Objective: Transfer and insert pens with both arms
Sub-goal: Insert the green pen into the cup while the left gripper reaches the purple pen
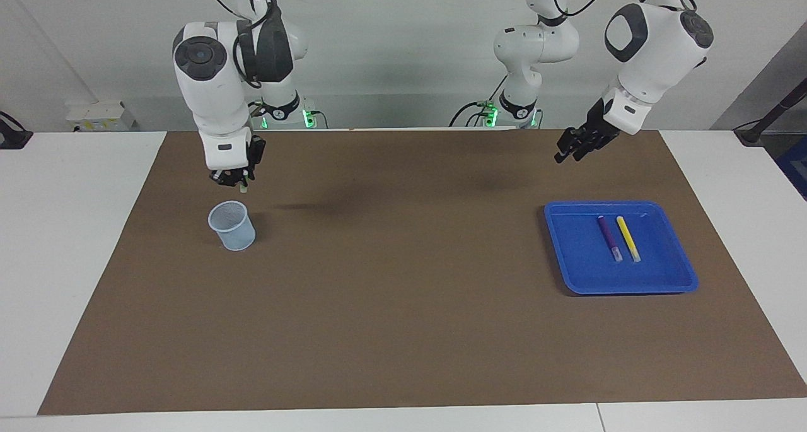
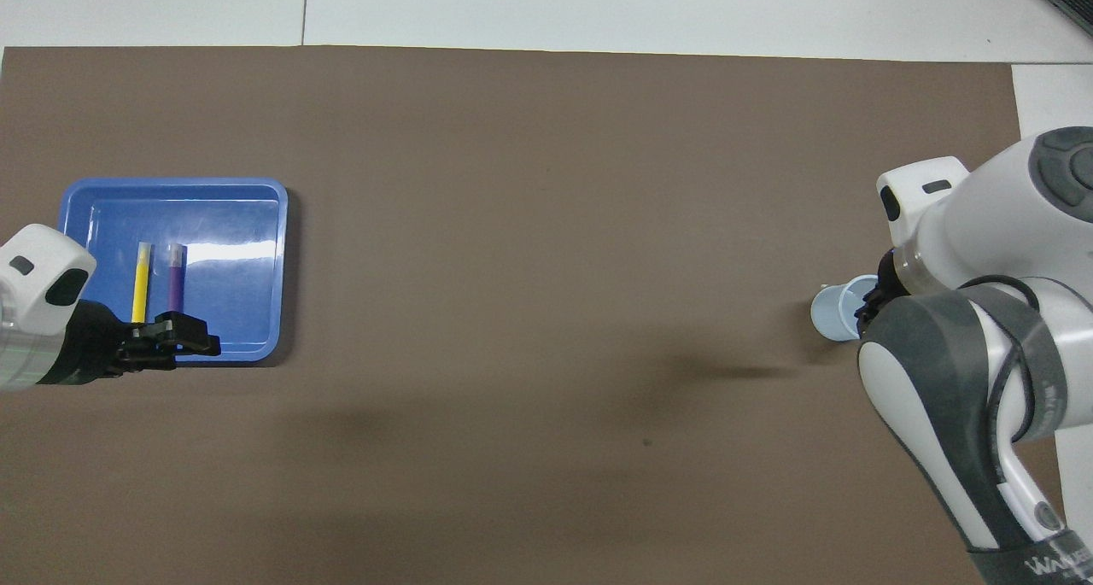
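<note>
My right gripper points straight down just above the pale blue mesh cup, shut on the green pen. Only the pen's lower tip shows under the fingers. In the overhead view the right arm hides this gripper and part of the cup. The purple pen and the yellow pen lie side by side in the blue tray. My left gripper hangs open and holds nothing, over the mat by the tray's edge nearest the robots. From overhead the left gripper covers that edge of the tray.
A brown mat covers most of the white table. The cup stands toward the right arm's end and the tray toward the left arm's end, with bare mat between them.
</note>
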Motion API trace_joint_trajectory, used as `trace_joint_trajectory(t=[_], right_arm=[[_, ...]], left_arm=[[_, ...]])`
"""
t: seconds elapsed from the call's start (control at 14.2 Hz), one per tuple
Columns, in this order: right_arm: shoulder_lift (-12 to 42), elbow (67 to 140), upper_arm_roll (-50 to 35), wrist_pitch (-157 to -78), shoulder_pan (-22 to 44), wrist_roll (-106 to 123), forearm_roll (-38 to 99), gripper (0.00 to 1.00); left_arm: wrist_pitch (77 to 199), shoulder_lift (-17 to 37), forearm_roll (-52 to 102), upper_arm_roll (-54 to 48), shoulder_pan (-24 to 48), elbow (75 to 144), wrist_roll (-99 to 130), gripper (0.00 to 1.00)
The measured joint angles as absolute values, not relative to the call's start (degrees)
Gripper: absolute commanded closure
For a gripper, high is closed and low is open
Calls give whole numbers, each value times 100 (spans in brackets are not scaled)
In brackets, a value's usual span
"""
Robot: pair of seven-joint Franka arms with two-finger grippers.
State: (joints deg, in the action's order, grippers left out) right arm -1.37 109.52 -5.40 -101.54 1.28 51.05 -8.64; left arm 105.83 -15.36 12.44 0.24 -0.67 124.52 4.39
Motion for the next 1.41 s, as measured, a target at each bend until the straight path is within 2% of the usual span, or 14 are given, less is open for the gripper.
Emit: trace_joint_trajectory(t=[0.35, 0.77, 0.98, 1.05, 1.13, 1.2, 1.41], right_arm=[[-46, 11392, -555, -11260, -32, 5462, -885, 100], [-23, 11991, -564, -11845, -179, 5415, -885, 100], [-23, 12110, -561, -11982, -296, 5415, -885, 40], [-24, 12112, -562, -11982, -297, 5415, -884, 34], [-24, 12112, -566, -11982, -296, 5415, -885, 21], [-25, 12112, -567, -11982, -296, 5415, -884, 0], [-53, 11972, -575, -11715, -291, 5358, -711, 0]], left_arm=[[10877, -1462, 621, 25, -481, 12511, -701, 42], [11753, -753, 498, 24, -636, 12577, -1077, 43], [12178, -436, 495, 30, -731, 12578, -1162, 43], [12313, -347, 495, 31, -739, 12577, -1171, 43], [12443, -262, 494, 31, -743, 12576, -1174, 43], [12573, -179, 494, 30, -749, 12576, -1174, 43], [12996, 148, 493, 28, -787, 12562, -1177, 43]])
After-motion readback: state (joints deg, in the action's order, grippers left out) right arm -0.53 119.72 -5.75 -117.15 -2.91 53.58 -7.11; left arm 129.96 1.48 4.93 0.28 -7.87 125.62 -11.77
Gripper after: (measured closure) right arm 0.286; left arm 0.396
